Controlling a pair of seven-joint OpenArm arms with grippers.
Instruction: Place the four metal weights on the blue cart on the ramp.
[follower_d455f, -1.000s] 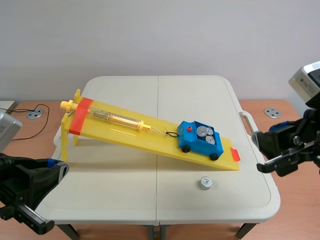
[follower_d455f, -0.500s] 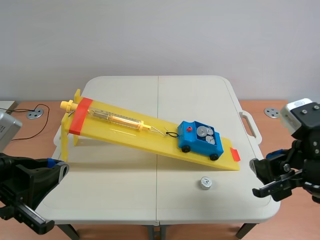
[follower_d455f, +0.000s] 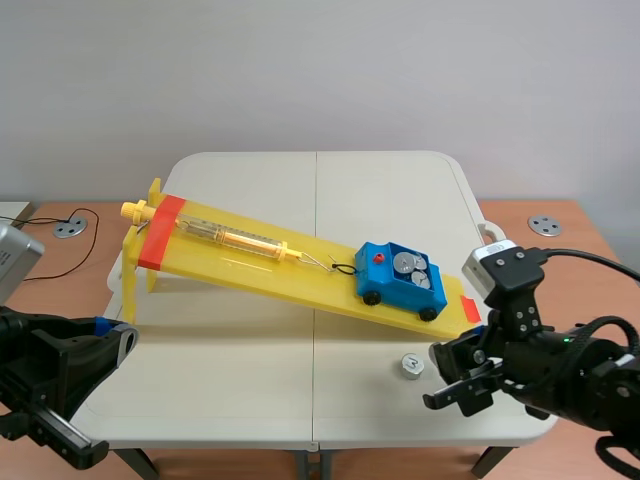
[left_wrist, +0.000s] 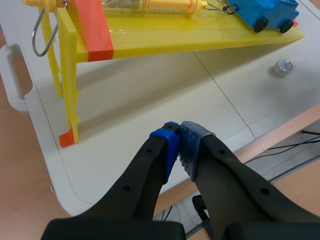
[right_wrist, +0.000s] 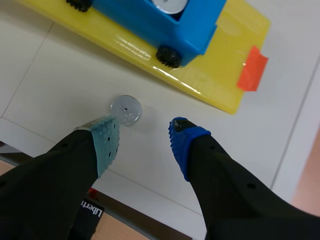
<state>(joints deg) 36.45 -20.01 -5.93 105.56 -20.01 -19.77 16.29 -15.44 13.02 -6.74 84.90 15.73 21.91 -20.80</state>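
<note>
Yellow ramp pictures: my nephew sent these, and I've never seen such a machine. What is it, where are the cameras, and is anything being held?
It is a robot with two black arms, each ending in a two-fingered gripper. The wide picture looks out from between the arms over a white table. On the table stands a yellow ramp with a blue cart carrying metal weights. One more weight lies on the table. The other two pictures come from cameras on the wrists. The left gripper is shut and empty. The right gripper is open and empty, with that weight just ahead of one finger.
</note>
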